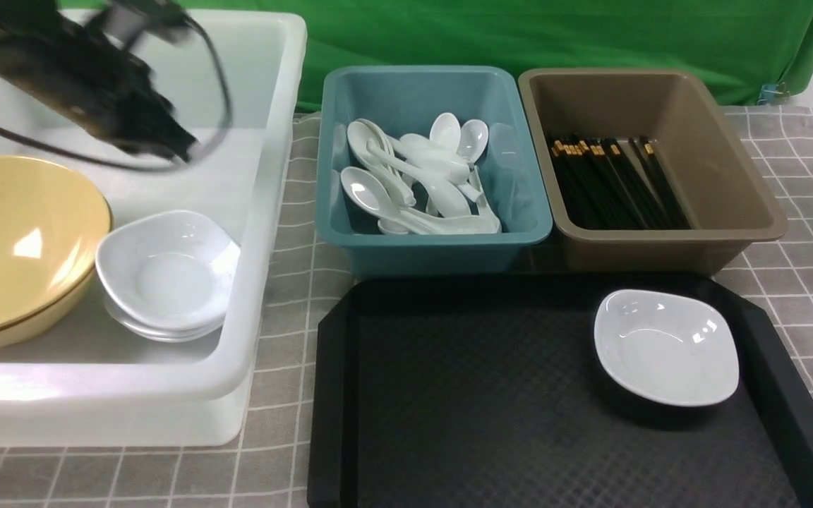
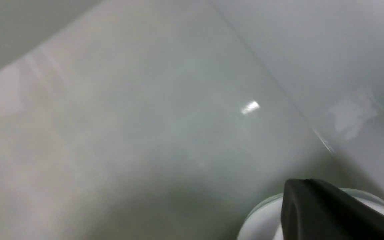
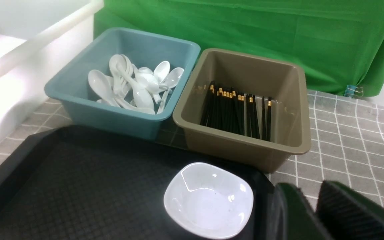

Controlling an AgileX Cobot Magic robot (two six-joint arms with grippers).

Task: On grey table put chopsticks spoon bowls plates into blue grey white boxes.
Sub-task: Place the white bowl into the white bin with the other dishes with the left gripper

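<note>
- Left gripper [image 1: 175,144]: blurred, closed, nothing seen in it; held over the white box [image 1: 276,183], above the stacked plates [image 1: 166,271], a position suited to stacking dishes.
- Right gripper [image 3: 310,191]: jaws narrowly parted, empty; held high, away from the last plate [image 3: 208,200] on the black tray [image 3: 78,186], judged the next pick.
- Bowls [image 1: 18,240] were nested beside the stack; spoons [image 1: 413,176] filled the blue box [image 1: 435,250], chopsticks [image 1: 611,183] the grey box [image 1: 731,176].

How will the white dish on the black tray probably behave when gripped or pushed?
The white dish looks glossy, so its rim may slip in a grip. It appears rigid and probably breakable. Shallow and wide, it should slide on the textured black tray rather than tip.
</note>
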